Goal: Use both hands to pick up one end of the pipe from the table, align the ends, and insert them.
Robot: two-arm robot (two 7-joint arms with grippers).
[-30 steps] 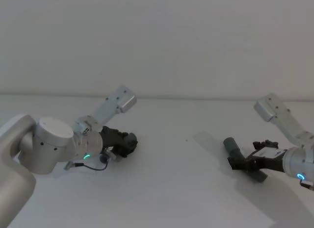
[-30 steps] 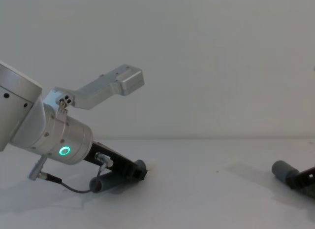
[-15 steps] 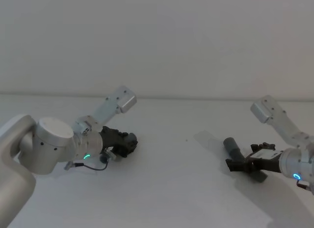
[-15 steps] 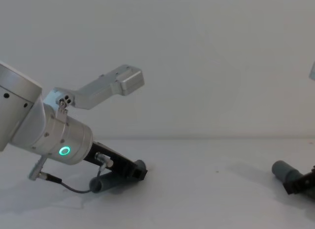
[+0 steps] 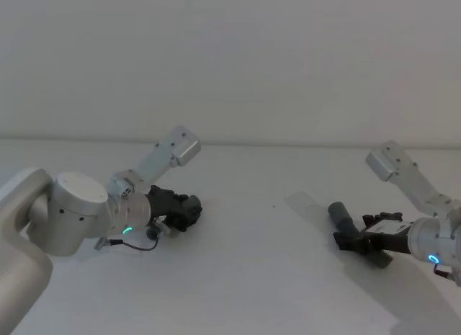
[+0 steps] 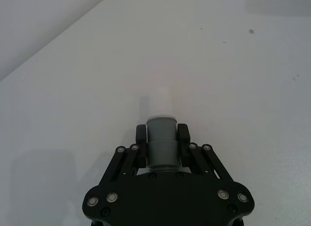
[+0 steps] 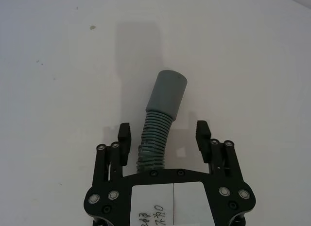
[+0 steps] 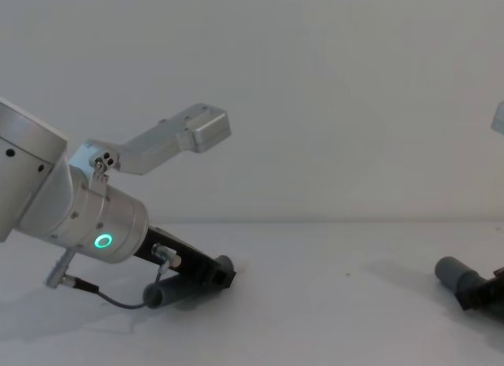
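Observation:
My left gripper point(image 5: 189, 211) is low on the left of the table point(image 5: 252, 277), shut on one dark grey pipe piece point(image 6: 161, 146). The pipe's grey end point(image 6: 161, 102) sticks out past the fingertips. From the chest, that pipe point(image 8: 169, 291) lies low along the table under the left gripper point(image 8: 220, 275). The second pipe piece point(image 7: 163, 107), ribbed with a smooth open cuff end point(image 7: 168, 87), lies on the table at the right. My right gripper point(image 7: 164, 133) is open, one finger on each side of its ribbed part. This pipe point(image 5: 340, 216) and the right gripper point(image 5: 351, 241) are near the right edge.
A thin black cable point(image 8: 118, 301) loops from the left wrist down near the table. The wide white stretch between the two arms holds only a few tiny specks point(image 5: 274, 204). A pale wall rises behind the table.
The right arm has shifted slightly, its wrist settling a little lower around the right pipe piece. The left arm and both pipe pieces have stayed put.

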